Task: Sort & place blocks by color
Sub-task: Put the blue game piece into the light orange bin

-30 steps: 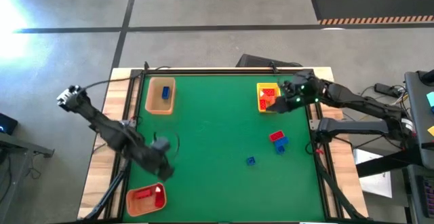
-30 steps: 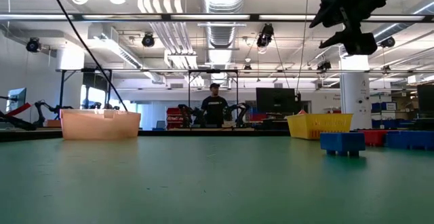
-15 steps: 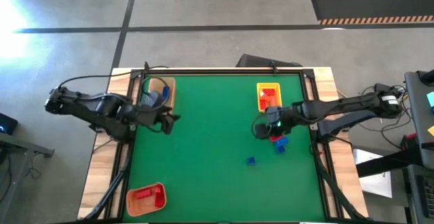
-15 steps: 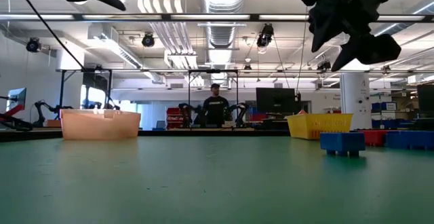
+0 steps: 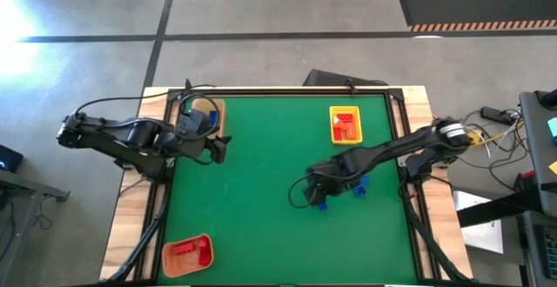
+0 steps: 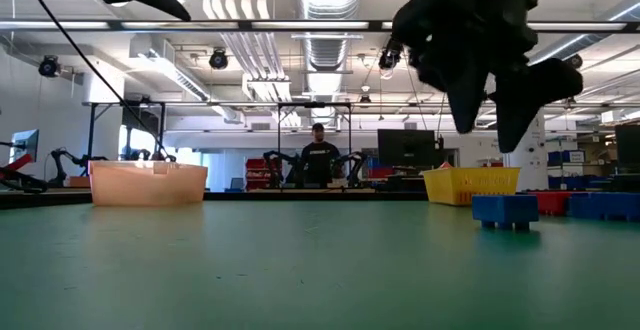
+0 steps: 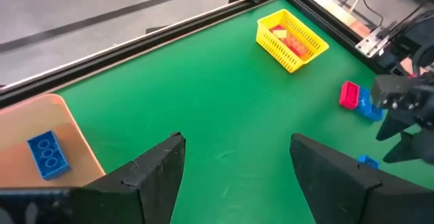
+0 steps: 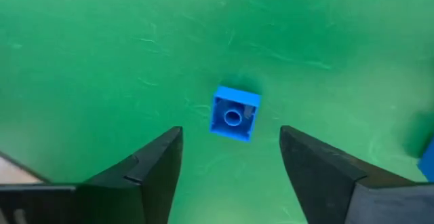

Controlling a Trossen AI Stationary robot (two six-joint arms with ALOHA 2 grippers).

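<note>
1. High view shows the green surface [image 5: 261,200] framed by wooden edges, with both dark arms reaching over it.
2. Left arm comes in from the left edge, and the left gripper [image 5: 218,148] hangs just beside the tan tray [image 5: 217,111] at the far left corner; in the left wrist view its jaws stand wide apart with nothing between them.
3. Right arm stretches from the right edge toward the middle, and the right gripper [image 5: 306,193] hovers just beside a small blue block [image 5: 321,205] lying on the surface. In the right wrist view that same block [image 8: 234,113] (upside down, its hollow underside facing up) sits between the two spread fingers [image 8: 146,173], which do not touch it; the jaws are open and empty.
4. Tan tray holds one longer blue block [image 7: 47,155], seen clearly in the left wrist view.
5. Yellow tray [image 5: 345,136] sits at the far right of the surface and carries red and orange blocks [image 5: 346,123].
6. Orange tray [image 5: 186,255] lies at the near left corner with a red block [image 5: 185,250] inside.
7. Red block [image 7: 348,94] and a blue block [image 7: 367,104] lie touching each other on the surface near the right arm.
8. Low view shows a person [image 6: 317,160] standing far back in the room.
</note>
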